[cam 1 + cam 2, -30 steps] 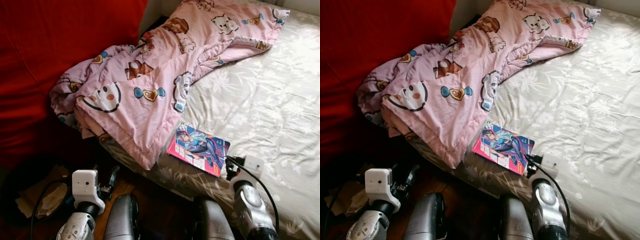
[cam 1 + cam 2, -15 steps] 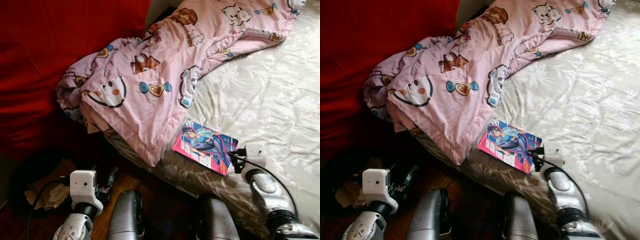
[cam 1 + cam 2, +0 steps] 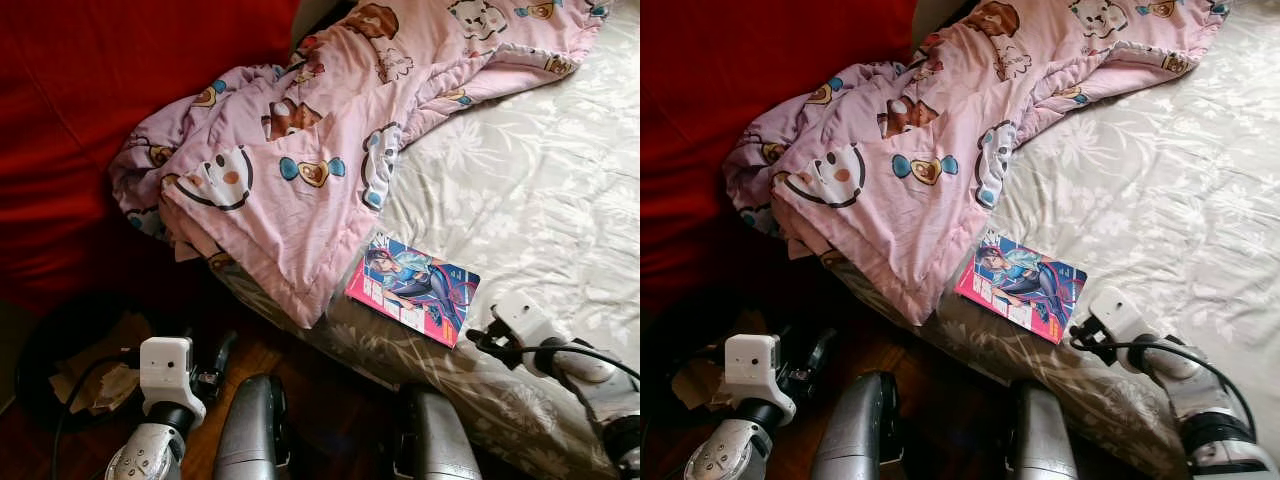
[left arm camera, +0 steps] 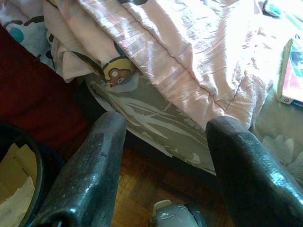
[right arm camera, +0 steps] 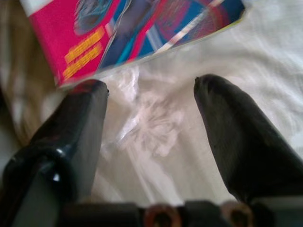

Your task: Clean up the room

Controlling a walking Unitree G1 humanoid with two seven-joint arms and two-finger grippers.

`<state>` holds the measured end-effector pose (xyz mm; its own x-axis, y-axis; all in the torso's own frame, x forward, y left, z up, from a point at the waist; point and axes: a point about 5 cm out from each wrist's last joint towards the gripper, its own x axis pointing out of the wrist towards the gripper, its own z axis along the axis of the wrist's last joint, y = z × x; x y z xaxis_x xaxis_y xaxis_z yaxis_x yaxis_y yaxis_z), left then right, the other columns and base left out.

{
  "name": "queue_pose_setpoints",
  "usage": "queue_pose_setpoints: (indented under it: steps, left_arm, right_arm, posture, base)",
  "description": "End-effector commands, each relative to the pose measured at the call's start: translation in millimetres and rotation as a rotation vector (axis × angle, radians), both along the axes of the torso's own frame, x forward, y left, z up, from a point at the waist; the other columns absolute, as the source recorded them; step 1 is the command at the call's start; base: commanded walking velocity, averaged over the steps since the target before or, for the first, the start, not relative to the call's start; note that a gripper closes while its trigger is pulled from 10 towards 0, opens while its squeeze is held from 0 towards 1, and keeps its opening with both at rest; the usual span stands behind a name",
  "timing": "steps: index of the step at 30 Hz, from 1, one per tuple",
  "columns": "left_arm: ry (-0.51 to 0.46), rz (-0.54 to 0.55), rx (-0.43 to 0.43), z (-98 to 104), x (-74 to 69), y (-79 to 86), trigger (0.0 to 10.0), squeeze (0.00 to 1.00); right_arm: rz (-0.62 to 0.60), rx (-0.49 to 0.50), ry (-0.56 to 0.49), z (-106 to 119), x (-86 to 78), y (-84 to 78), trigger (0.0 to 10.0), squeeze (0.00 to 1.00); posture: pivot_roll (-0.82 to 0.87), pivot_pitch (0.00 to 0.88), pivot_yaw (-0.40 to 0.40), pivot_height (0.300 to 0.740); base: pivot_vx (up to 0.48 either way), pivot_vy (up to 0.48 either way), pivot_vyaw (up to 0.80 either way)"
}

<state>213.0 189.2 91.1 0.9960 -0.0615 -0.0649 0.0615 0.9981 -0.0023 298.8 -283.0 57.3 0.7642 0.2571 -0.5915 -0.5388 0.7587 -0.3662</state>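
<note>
Bed (image 3: 520, 190) — book (image 3: 412, 288) partly cut off | right gripper (image 5: 150, 90) spread, beside it

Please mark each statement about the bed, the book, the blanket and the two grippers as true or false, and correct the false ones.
1. The book lies on the bed. True.
2. The right gripper holds the book. False: its fingers are open, just short of the book's edge.
3. The blanket covers the whole book. False: the book lies beside the blanket's edge, its cover in full sight.
4. The left gripper is open, low beside the bed. True.
5. The blanket is plain blue. False: it is pink with cartoon prints.
</note>
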Motion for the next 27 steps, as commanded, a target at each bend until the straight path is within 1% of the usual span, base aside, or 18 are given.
queue_pose_setpoints:
  steps: [1, 5, 8, 10, 16, 20, 23, 24, 25, 26, 27]
  left_arm:
    - [0.027, 0.004, 0.010, -2, -5.7, 3.7, 10.0, 0.00]
    - [0.032, 0.004, 0.013, -3, -7.1, 4.6, 10.0, 0.00]
    - [0.033, 0.005, 0.014, -3, -7.4, 4.9, 10.0, 0.00]
    - [0.035, 0.004, 0.016, -3, -7.9, 5.4, 10.0, 0.00]
    - [0.036, 0.002, 0.017, -3, -8.4, 5.6, 10.0, 0.00]
    - [0.038, 0.002, 0.017, -3, -9.1, 5.8, 10.0, 0.00]
    - [0.043, 0.002, 0.019, -4, -10.3, 6.2, 10.0, 0.00]
    - [0.044, 0.002, 0.019, -4, -10.4, 6.2, 10.0, 0.00]
    - [0.044, 0.001, 0.019, -4, -10.5, 6.2, 10.0, 0.00]
    - [0.044, 0.001, 0.019, -3, -10.3, 6.0, 10.0, 0.00]
    - [0.044, 0.000, 0.020, -3, -10.2, 5.8, 10.0, 0.00]
  right_arm:
    - [0.022, -0.043, 0.083, -14, -11.4, -3.2, 10.0, 0.00]
    - [0.017, -0.025, 0.087, -14, -10.2, -0.8, 10.0, 0.00]
    - [0.036, -0.023, 0.110, -17, -11.5, 2.1, 10.0, 0.00]
    - [0.061, -0.052, 0.133, -23, -13.7, 6.1, 10.0, 0.00]
    - [0.033, -0.063, 0.117, -27, -12.1, 11.1, 10.0, 0.00]
    - [0.006, -0.128, 0.134, -32, -14.6, 8.2, 10.0, 0.00]
    - [-0.029, -0.128, 0.108, -32, -12.5, 9.6, 10.0, 0.00]
    - [-0.034, -0.127, 0.100, -32, -11.4, 10.7, 6.2, 0.00]
    - [-0.036, -0.126, 0.095, -32, -10.7, 11.4, 6.2, 0.00]
    - [-0.042, -0.123, 0.086, -31, -9.5, 12.8, 0.0, 0.00]
    - [-0.044, -0.123, 0.082, -31, -8.8, 13.4, 0.0, 0.00]
  posture:
    - [0.11, 0.323, 0.034, 0.602]
    - [0.12, 0.325, 0.036, 0.602]
    - [0.12, 0.326, 0.038, 0.602]
    - [0.13, 0.326, 0.038, 0.602]
    - [0.13, 0.326, 0.041, 0.602]
    - [0.14, 0.327, 0.043, 0.602]
    - [0.13, 0.328, 0.044, 0.602]
    - [0.14, 0.327, 0.045, 0.602]
    - [0.14, 0.327, 0.045, 0.602]
    - [0.14, 0.326, 0.046, 0.602]
    - [0.14, 0.325, 0.046, 0.602]
  base:
    - [0.000, 0.000, 0.00]
    - [0.000, 0.000, 0.00]
    - [0.000, 0.000, 0.00]
    - [0.000, 0.000, 0.00]
    - [0.000, 0.000, 0.00]
    - [0.000, 0.000, 0.00]
    - [0.000, 0.000, 0.00]
    - [0.000, 0.000, 0.00]
    - [0.000, 0.000, 0.00]
    - [0.000, 0.000, 0.00]
    - [0.000, 0.000, 0.00]
